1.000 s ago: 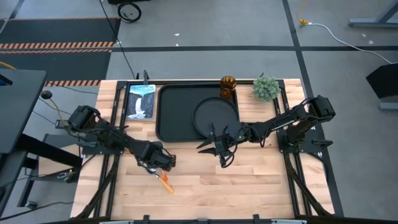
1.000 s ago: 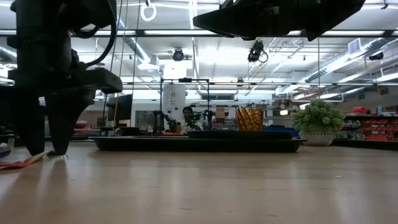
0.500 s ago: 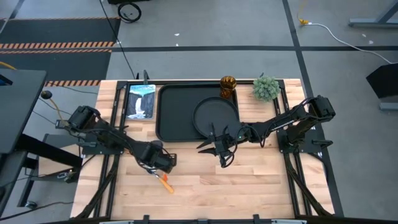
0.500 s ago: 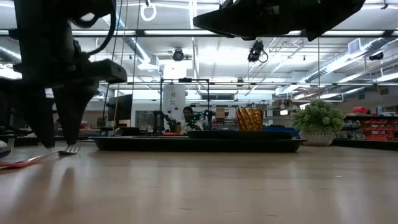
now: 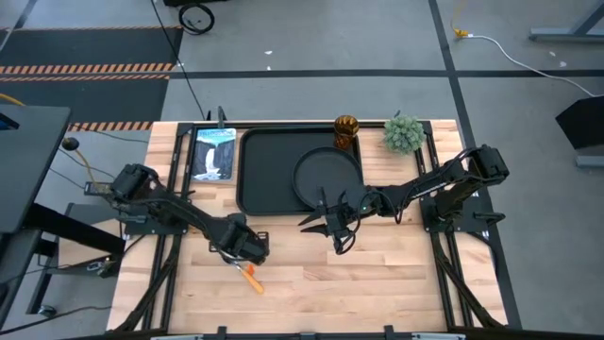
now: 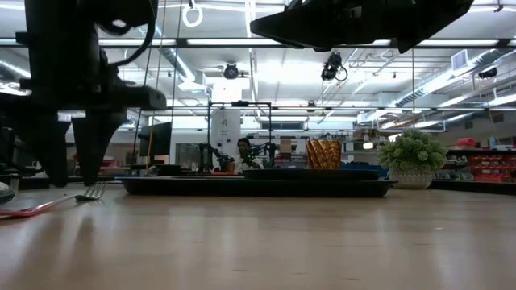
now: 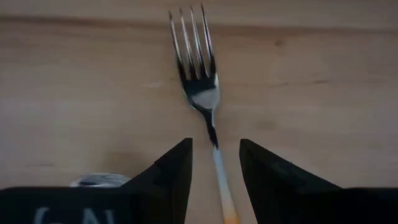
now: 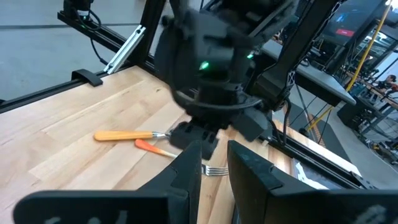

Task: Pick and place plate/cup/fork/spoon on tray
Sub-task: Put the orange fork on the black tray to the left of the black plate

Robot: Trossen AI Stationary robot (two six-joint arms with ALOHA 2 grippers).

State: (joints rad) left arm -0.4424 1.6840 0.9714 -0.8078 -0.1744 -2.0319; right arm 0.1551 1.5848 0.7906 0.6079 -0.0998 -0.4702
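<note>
The fork (image 7: 198,74) lies flat on the table, silver tines toward the far side and orange handle (image 5: 250,276) toward the near edge. My left gripper (image 7: 215,163) is open, pointing down, one finger on each side of the fork's thin neck without touching it. It also shows in the high view (image 5: 242,247) and the low view (image 6: 74,165). The spoon (image 8: 124,135) lies beside the fork. The round black plate (image 5: 327,178) rests in the right part of the black tray (image 5: 260,175). The amber cup (image 5: 346,130) stands at the tray's far right corner. My right gripper (image 5: 326,225) is open and empty near the tray's near edge.
A green plant ball (image 5: 404,133) stands at the far right of the table. A blue-white picture card (image 5: 213,153) lies left of the tray. Bare wood stretches along the near half of the table. A person shows far off in the room (image 6: 242,153).
My left gripper has shifted a little toward the table's far side, along the fork. In the low view its fingers no longer cover the fork's tines, which now show beside them. The fork and spoon have not moved.
</note>
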